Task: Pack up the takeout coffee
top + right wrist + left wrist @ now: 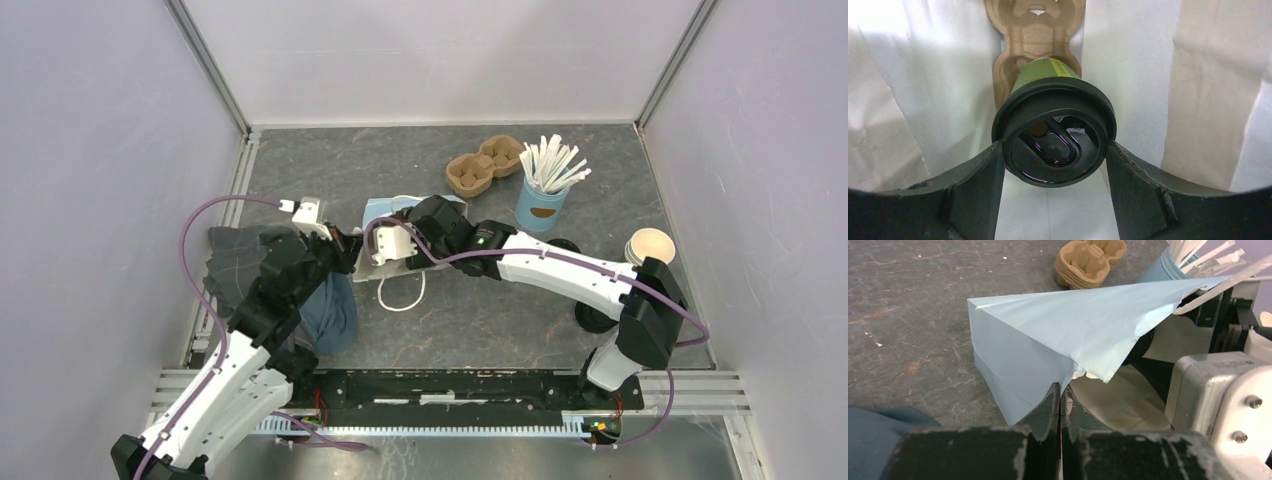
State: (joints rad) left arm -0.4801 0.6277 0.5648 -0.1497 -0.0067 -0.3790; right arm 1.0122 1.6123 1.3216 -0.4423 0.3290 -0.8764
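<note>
The takeout coffee [1055, 135], a green cup with a black lid, sits in a brown cardboard carrier [1035, 30] inside the light-blue bag [385, 212]. The bag's white inside [923, 100] surrounds it. My right gripper [1055, 167] reaches into the bag's mouth, its fingers [983, 180] pressed on both sides of the lid. In the top view the right wrist [440, 228] hides the cup. My left gripper [1060, 395] is shut on the rim of the bag [1048, 330] and holds the mouth up. It also shows in the top view [350, 250].
A stack of cardboard carriers [485, 165] and a light-blue cup of white sticks [545, 195] stand at the back. A lidless cup [650, 245] stands at the right. Dark cloth [240, 262] lies at the left. The bag's white handle loop [402, 295] sticks out above the table.
</note>
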